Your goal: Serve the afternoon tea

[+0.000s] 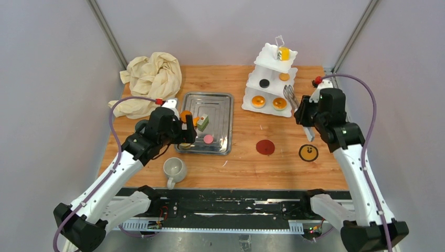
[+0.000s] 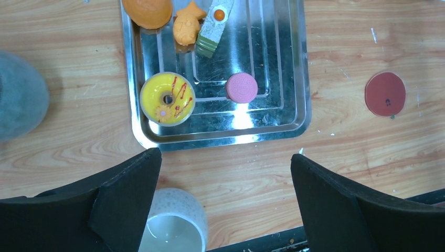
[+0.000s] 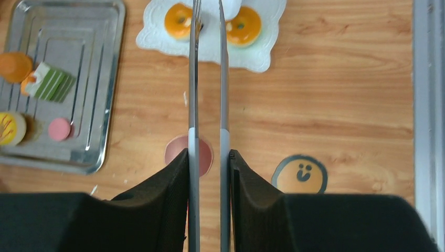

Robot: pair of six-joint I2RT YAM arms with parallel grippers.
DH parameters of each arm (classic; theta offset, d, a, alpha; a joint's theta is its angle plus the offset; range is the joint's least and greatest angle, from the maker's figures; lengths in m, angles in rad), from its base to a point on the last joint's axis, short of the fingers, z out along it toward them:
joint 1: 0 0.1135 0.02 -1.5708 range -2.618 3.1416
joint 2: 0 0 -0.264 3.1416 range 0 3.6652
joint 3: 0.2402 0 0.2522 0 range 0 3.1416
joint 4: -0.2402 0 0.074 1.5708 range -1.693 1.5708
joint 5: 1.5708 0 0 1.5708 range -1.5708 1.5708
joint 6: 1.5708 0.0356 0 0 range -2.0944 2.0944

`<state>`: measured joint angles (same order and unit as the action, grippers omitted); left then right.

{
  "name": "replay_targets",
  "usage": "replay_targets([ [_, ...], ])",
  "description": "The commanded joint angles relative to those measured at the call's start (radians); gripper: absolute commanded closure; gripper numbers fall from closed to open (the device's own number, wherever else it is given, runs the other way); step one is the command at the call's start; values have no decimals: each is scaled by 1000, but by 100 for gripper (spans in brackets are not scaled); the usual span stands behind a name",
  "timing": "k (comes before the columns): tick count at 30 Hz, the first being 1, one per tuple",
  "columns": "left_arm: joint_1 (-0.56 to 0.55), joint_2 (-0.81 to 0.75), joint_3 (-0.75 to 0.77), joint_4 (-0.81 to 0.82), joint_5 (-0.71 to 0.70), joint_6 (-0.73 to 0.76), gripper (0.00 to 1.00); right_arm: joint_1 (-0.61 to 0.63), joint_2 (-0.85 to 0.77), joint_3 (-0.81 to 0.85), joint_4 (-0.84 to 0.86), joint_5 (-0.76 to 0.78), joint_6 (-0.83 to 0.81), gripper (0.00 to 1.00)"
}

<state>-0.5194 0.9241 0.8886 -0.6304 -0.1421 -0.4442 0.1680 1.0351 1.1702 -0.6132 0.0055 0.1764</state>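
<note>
Left gripper [image 2: 225,178] hangs wide open and empty above the steel tray [image 2: 296,79], which holds the pink cake [image 2: 241,87]. Right gripper [image 3: 209,157], arm reaching forward, clamps steel tongs [image 3: 195,79], tips apparently over the white stand [image 3: 262,52].

- The right gripper [image 3: 209,157] clamps a pair of steel tongs [image 3: 193,142], one black finger pressing each arm, with a narrow gap left between the arms.
- The far end of the tongs lies over the white stand [image 3: 257,55], with an orange tart [image 3: 177,21] just left of them and a second orange tart [image 3: 244,25] just right.
- Well left of the tongs, a steel tray [image 3: 68,31] holds an orange cake [image 3: 13,66], a green-layered cake [image 3: 51,85], a yellow cake [image 3: 10,127] and a pink cake [image 3: 59,128].
- A red disc [image 3: 176,149] lies partly hidden behind the tongs.
- A smiley-face disc [image 3: 302,176] lies to the right of the tongs.
</note>
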Motion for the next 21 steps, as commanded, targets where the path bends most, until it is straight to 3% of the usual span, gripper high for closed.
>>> replay_targets([
  [1,6,-27,-14,10,-42,-25,2,38,-123,-80,-99,-155,45,98],
  [3,21,-17,0,-10,-59,-30,2,121,-156,-125,-106,-161,70,99],
  [6,67,-3,19,-39,-55,-30,2,339,-154,-164,-84,-50,119,99],
  [10,111,-9,27,-53,-56,-32,2,600,-40,-163,10,77,165,91],
  [17,132,-56,30,-83,-107,-43,2,734,296,4,129,65,253,80],
  [21,149,-74,39,-117,-123,-17,2,779,451,113,181,52,251,79],
])
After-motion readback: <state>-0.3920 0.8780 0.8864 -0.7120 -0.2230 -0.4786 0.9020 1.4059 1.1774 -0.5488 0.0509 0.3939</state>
